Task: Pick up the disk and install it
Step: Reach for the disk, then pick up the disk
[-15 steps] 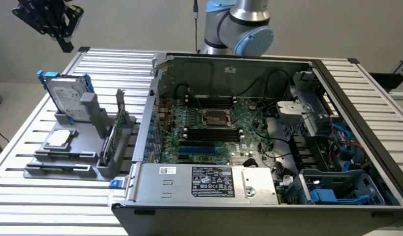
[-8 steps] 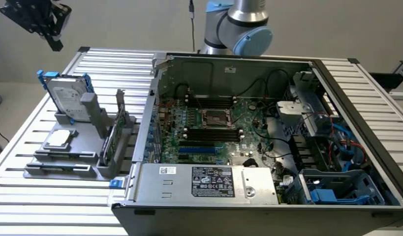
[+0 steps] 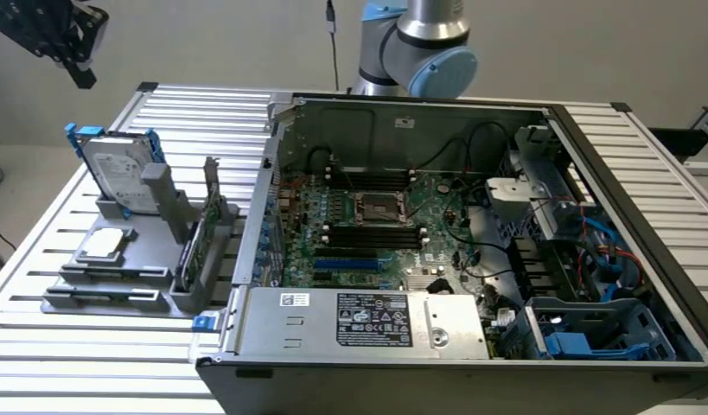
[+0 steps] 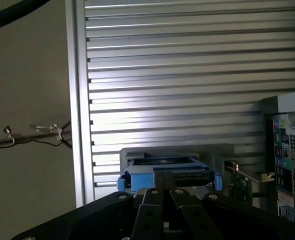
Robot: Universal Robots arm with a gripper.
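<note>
Silver arm (image 3: 432, 19), blue joint cap (image 3: 443, 72), black hand (image 4: 166, 187)

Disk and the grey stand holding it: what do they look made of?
The disk looks like metal: silver-grey with a dull sheen on its face. Its blue carrier seems moulded plastic, judging by the saturated matte colour. The grey stand is probably plastic too, matte and uniformly grey, though painted metal is possible.
</note>
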